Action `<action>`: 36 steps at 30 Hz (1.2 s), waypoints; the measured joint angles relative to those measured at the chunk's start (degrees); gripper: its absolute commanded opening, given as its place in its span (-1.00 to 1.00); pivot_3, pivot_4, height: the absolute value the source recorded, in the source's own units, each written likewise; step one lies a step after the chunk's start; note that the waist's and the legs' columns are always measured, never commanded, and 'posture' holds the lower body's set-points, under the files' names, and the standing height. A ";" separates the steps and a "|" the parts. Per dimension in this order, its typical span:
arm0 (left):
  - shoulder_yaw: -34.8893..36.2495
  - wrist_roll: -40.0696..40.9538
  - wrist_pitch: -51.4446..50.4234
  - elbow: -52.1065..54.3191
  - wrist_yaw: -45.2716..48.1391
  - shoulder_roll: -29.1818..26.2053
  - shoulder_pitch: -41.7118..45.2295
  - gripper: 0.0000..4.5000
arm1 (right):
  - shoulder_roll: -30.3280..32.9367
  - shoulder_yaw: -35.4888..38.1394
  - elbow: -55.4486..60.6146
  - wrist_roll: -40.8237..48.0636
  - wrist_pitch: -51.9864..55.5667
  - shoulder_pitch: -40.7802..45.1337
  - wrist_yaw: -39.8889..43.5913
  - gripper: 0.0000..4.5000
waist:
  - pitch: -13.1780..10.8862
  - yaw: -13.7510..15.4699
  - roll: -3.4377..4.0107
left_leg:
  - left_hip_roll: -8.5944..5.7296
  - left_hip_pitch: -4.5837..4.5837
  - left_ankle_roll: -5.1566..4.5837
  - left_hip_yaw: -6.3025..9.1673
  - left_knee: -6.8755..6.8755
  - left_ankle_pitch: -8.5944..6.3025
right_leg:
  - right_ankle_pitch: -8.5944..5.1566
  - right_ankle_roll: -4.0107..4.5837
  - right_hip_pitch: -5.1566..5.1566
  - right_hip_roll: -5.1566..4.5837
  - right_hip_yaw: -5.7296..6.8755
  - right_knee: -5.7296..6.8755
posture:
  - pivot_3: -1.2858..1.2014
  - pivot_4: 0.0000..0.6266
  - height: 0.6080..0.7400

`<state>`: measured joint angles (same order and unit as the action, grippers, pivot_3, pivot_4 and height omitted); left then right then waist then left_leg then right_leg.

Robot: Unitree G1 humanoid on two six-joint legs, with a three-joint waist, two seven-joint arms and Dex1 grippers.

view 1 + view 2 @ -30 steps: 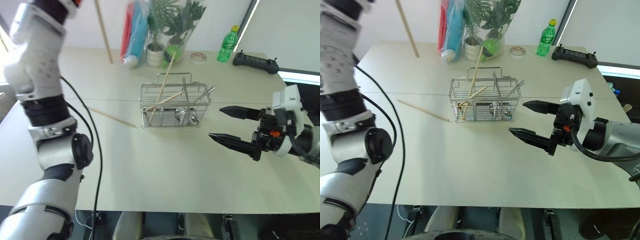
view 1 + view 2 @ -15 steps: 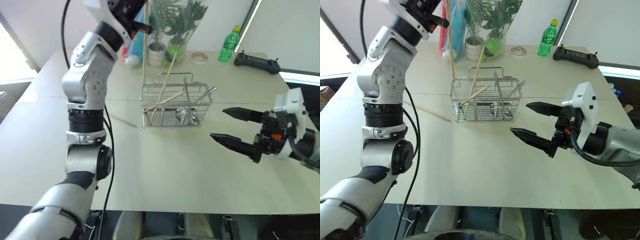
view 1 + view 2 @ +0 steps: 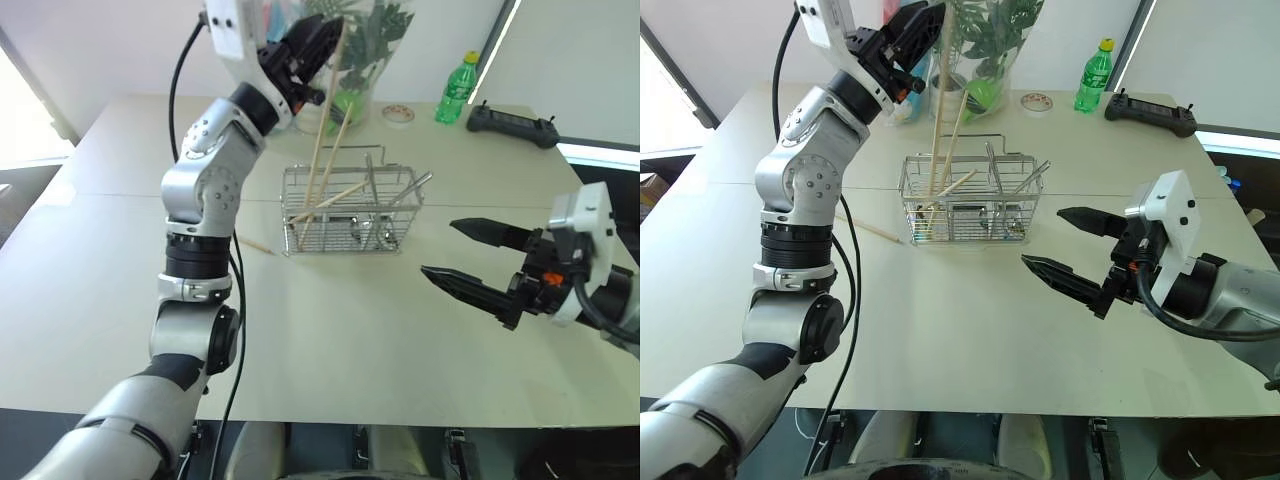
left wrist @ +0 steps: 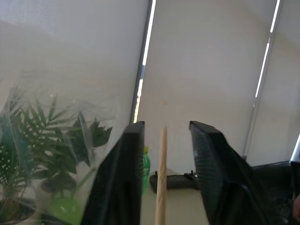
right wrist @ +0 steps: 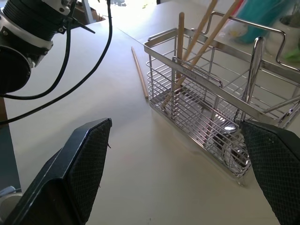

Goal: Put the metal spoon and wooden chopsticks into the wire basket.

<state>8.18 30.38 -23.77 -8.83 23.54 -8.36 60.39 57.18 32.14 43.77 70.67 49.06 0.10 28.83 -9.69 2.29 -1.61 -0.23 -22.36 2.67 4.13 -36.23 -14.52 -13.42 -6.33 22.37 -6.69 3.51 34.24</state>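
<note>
— Left eye view first; where is the wire basket (image 3: pixel 349 212)?
— Standing on the pale bench (image 3: pixel 330 340), toward its far middle; several wooden chopsticks (image 3: pixel 322 160) lean inside its left part, their tops rising well above the rim; one more chopstick on the bench (image 3: pixel 252 243) lies flat just left of the basket, partly behind the left arm.
— And the metal spoon (image 3: pixel 369 186)?
— Metal handles stand in the right part of the basket, and the right wrist view shows a spoon bowl low against the wire; which handle belongs to it I cannot tell.
— What is the left hand (image 3: pixel 318 40) doing?
— Raised above the basket's left end; in the left wrist view its two black fingers (image 4: pixel 127 159) stand apart, with a chopstick upright in the gap, touching neither.
— The right hand (image 3: pixel 455 251)?
— Raised over the bench to the right of the basket, well clear of it; fingers spread wide, nothing between them.
— Anything beyond the basket?
— At the far edge: a potted plant (image 3: pixel 350 40) in clear wrap, a green bottle (image 3: pixel 455 90), a black controller (image 3: pixel 510 124) and a small round dish (image 3: pixel 397 114).
</note>
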 measured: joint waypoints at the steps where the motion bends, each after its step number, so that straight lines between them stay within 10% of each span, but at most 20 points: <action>1: 0.13 0.44 -0.56 0.42 -0.03 -0.03 0.05 0.62 | 0.00 0.00 -0.01 0.04 -0.07 0.01 0.00 1.00 | 0.00 0.00 0.00 | 0.00 0.00 0.00 0.00 0.00 0.00 | 0.00 0.00 0.00 0.00 0.00 0.00 | 0.03 -0.52 0.41; 3: 0.60 1.72 -1.92 1.75 -0.17 -0.30 0.05 0.98 | 0.01 -0.01 -0.05 0.05 -0.42 0.06 0.08 1.00 | 0.00 -0.01 0.00 | 0.00 0.00 0.00 0.01 0.01 0.00 | 0.00 0.00 0.00 0.00 0.00 0.00 | 0.03 -0.52 0.41; 12: 7.52 6.53 -8.40 2.53 -7.43 -5.47 3.77 0.98 | 0.10 -1.47 -1.41 -0.79 -1.16 0.92 1.46 1.00 | 0.00 -0.12 0.00 | 0.00 0.02 -0.01 0.04 -0.01 0.00 | 0.00 0.00 0.02 0.03 0.00 0.06 | 0.03 -0.52 0.41; 20: 16.39 -1.97 -22.69 -16.45 -32.71 -19.97 9.44 0.98 | 0.30 -1.61 -2.25 -2.27 -1.28 0.99 4.39 1.00 | 0.10 0.01 0.13 | -0.01 0.17 -0.01 0.08 0.04 0.00 | -0.11 -0.19 -0.09 0.05 -0.01 0.17 | 0.03 -0.52 0.41; 36: 27.21 -8.92 -23.18 -24.53 -65.32 -4.54 1.68 0.98 | -0.59 -4.88 -2.57 -2.98 -1.97 3.24 3.52 1.00 | -0.07 0.02 -0.35 | -0.05 0.07 0.12 0.10 -0.02 0.05 | 0.05 -0.18 -0.04 0.00 -0.03 0.14 | 0.03 -0.52 0.41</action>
<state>35.39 21.46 -46.95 -33.36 -41.78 -12.90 62.07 56.59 27.26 41.20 67.69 47.08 3.34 32.35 -9.76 2.32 -1.96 -0.28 -22.29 2.79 4.23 -36.25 -14.47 -13.37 -6.51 22.33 -6.68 3.48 34.38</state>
